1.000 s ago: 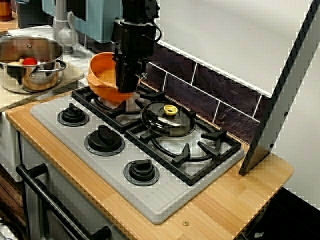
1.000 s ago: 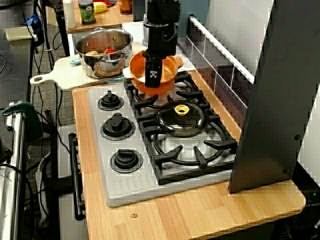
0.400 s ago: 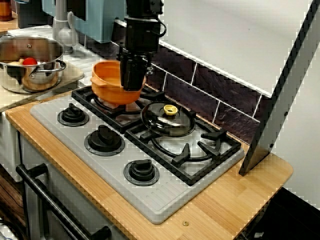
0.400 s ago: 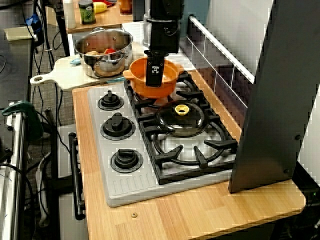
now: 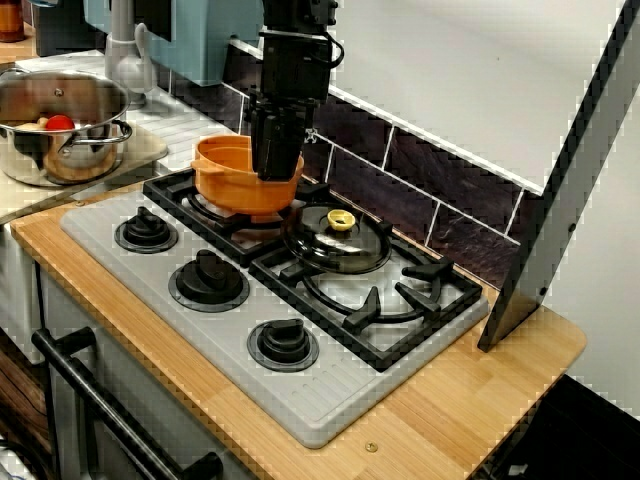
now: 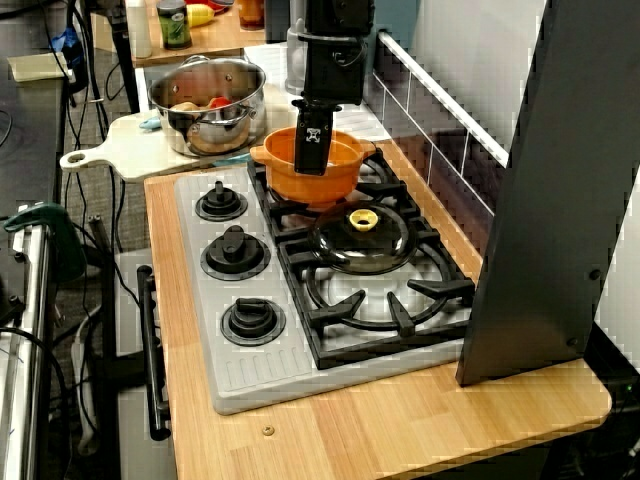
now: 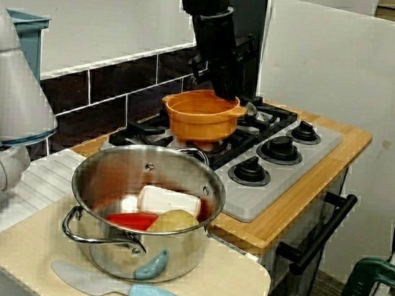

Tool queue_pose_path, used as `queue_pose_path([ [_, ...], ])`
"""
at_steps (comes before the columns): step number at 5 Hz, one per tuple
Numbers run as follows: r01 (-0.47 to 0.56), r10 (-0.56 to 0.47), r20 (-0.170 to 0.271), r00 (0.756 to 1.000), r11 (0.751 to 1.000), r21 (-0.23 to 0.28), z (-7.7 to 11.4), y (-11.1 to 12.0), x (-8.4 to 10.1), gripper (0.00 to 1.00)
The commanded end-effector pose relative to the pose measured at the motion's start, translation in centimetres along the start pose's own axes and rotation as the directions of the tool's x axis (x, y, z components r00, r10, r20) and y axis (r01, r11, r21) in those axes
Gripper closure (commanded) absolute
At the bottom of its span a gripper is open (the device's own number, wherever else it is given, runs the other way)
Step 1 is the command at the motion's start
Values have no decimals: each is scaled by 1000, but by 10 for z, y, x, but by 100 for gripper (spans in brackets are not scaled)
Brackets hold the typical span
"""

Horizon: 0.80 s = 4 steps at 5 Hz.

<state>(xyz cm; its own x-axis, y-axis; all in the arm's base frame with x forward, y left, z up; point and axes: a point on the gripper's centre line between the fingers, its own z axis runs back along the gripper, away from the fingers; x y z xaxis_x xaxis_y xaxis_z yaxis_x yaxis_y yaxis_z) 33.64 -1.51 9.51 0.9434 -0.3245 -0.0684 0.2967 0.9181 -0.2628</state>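
Side view from the steel pot [image 7: 144,205], lower left of frame: this view best shows the pot's contents, i.e. a white block, a red piece and a tan rounded item, plus a light-blue spatula [image 7: 108,287] on the board at the bottom edge. High view along the stove: only this one shows the cutting board [image 6: 120,155] w/ its handle at centre left, and jars at the upper left edge. Low view across the knobs: shows the dark tile wall behind the burners and the glass lid [image 5: 335,238] w/ yellow knob at frame centre, on the grate next to the orange pot [image 5: 238,178]. Writing: none legible; high view shows a small white mark on a claw finger, too small to read. Claw [image 6: 312,160]: comes down vertically, fingers pressed together on the orange pot's rim, pinching it at the side facing the glass lid. Orange pot sits upright over the rear burner of the stove [image 5: 300,400], upper centre of frame; contact w/ grate can't be told. Stove rests in the wooden desk [image 5: 480,400].
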Motion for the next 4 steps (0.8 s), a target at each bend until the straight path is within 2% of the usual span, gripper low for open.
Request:
queue_pose_path([
  [1, 16, -18, 45, 999, 999, 36, 12, 1, 4, 100],
  [4, 8, -12, 58, 998, 997, 73, 11, 12, 6, 100],
])
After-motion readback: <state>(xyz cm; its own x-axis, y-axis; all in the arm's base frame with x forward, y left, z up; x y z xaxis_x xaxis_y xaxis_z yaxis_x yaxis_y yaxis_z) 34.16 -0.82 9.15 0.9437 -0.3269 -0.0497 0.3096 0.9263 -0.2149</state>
